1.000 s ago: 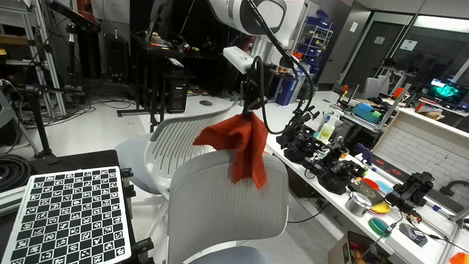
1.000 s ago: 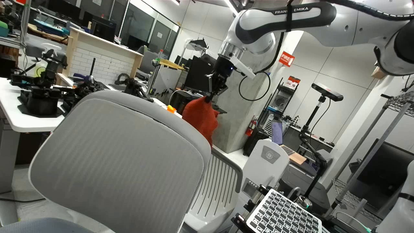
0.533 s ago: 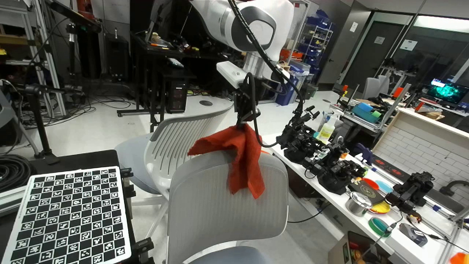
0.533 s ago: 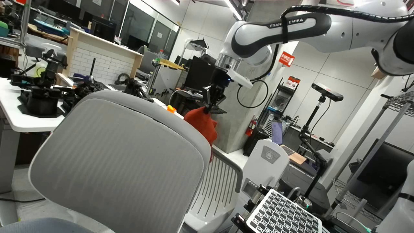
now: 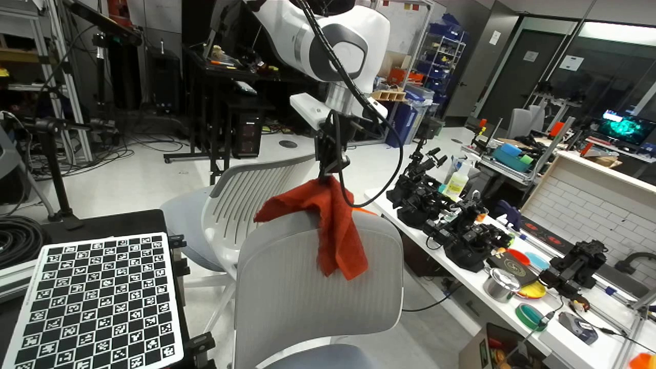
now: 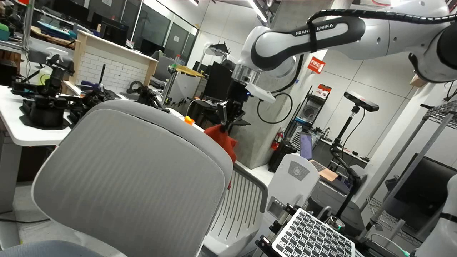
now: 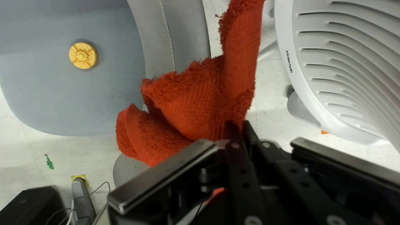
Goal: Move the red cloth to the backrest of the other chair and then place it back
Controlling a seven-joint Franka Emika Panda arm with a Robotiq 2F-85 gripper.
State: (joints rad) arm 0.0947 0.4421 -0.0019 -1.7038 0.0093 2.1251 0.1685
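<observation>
In the wrist view, your claw [image 7: 240,128] sits at the bottom of the frame, right of centre; drawn narrow, it pinches the red cloth [image 7: 200,106], which fills the middle. One end of the cloth runs up to the top edge, and folded corners spread toward the left. At left is a grey-blue seat [image 7: 78,100] with a round yellow disc [image 7: 83,55] on it. The ribbed white backrest [image 7: 350,62] curves down the upper right, with pale floor [image 7: 270,122] showing between it and the cloth.

In an exterior view, your cloth is gathered to a peak beneath the claw, at the centre of the frame. It crosses the top edge of the plain light-grey backrest [image 5: 318,302] nearest the camera, one flap pointing left, the lower end hanging in front of the near face. How much of it rests there, you cannot tell. The ribbed white backrest stands behind, to the left. A checkered board [image 5: 97,302] occupies the lower left, and a white counter [image 5: 471,287] carrying a metal pot [image 5: 501,284] runs along the right.

An exterior view also shows your arm [image 6: 278,46] across the upper right, with the cloth near the centre, partly hidden behind a large grey backrest [image 6: 132,178] at left.
</observation>
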